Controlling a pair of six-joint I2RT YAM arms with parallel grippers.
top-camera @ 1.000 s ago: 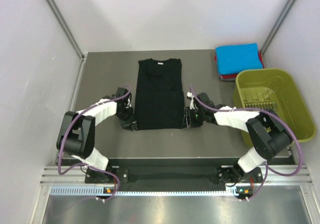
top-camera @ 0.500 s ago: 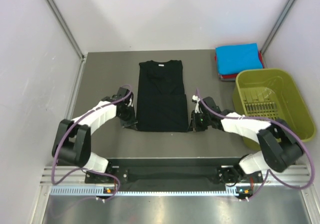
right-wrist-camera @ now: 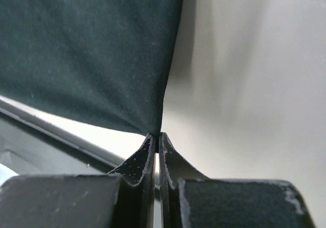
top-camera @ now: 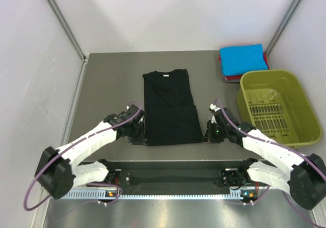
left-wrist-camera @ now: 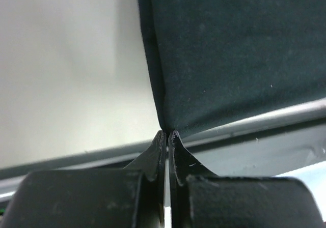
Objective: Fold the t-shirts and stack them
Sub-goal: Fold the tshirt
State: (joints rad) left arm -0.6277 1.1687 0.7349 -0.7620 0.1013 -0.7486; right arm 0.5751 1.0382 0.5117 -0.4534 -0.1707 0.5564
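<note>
The left gripper [top-camera: 138,135] sat low over the grey table [top-camera: 102,85], its two black fingers [left-wrist-camera: 155,154] pressed together on the near left corner of the long black cotton t-shirt [top-camera: 169,106]; in the left wrist view the cloth rose straight up from the pinched tips, so it had a firm hold of that corner. Just to the right of this gripper the shirt lay flat, folded into a narrow strip with its collar at the far end, away from the arms. On the shirt's other side the right gripper [top-camera: 210,135] mirrored the first, its jaws clamped tight on the near right corner, the dark fabric fanning up from the tips in the right wrist view. Further right of that gripper, and well apart from it, stood the olive-green plastic basket [top-camera: 300,111]. Beyond the basket, at the far right corner, a folded bright blue t-shirt [top-camera: 243,59] lay on top of a red one [top-camera: 233,78].
</note>
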